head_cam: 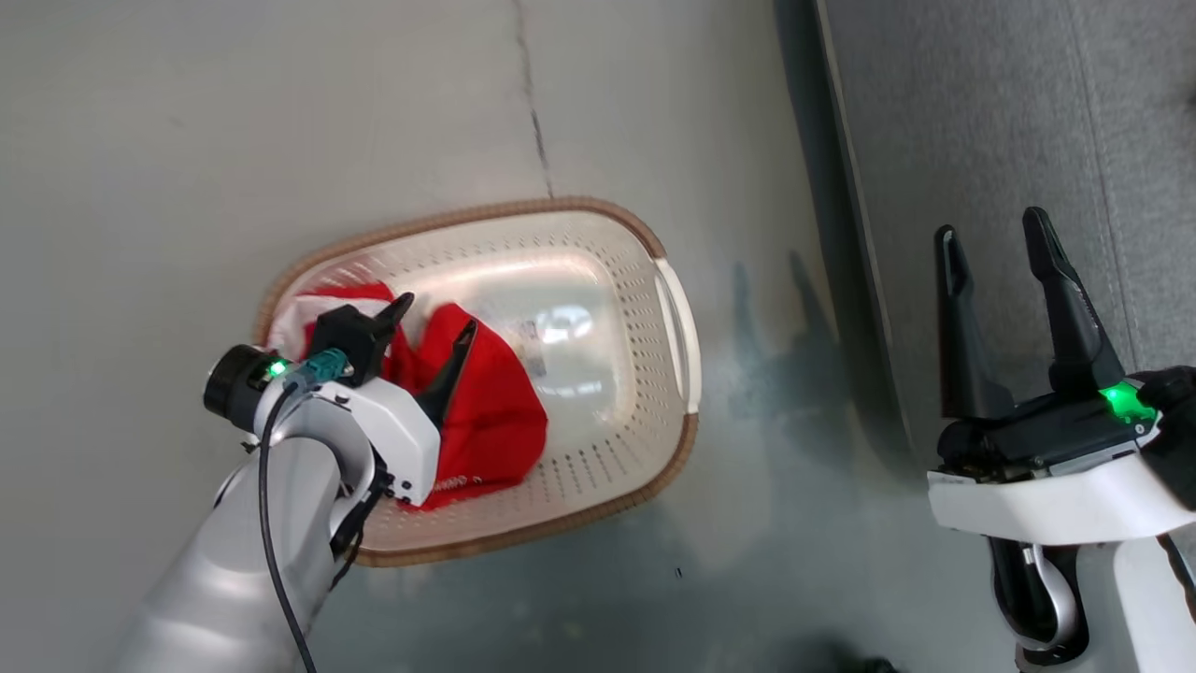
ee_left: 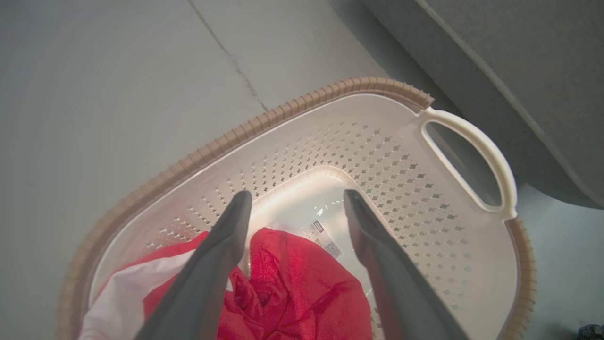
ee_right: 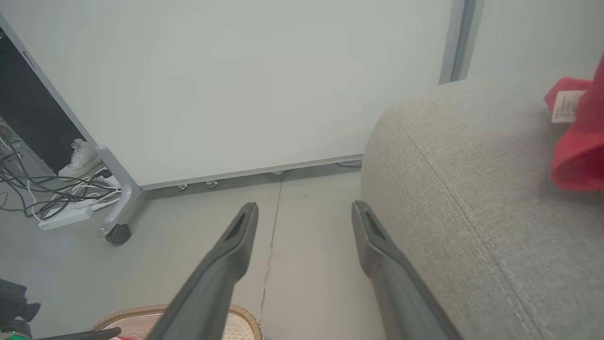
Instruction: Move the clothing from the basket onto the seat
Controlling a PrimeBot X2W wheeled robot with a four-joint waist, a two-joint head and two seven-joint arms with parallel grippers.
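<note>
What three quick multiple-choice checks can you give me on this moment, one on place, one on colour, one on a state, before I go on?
1. Where is the left gripper?
A. Over the clothing in the basket
B. Over bare floor
C. Under the basket

2. What colour is the basket's rim?
A. Blue
B. Brown
C. Black

3. How is the right gripper?
A. Shut on cloth
B. Shut, empty
C. Open, empty

Answers:
1 A: in the left wrist view its fingers frame the red fabric.
2 B: a brown woven-look band runs round the top.
3 C: its fingers stand apart near the seat, with nothing between them.
</note>
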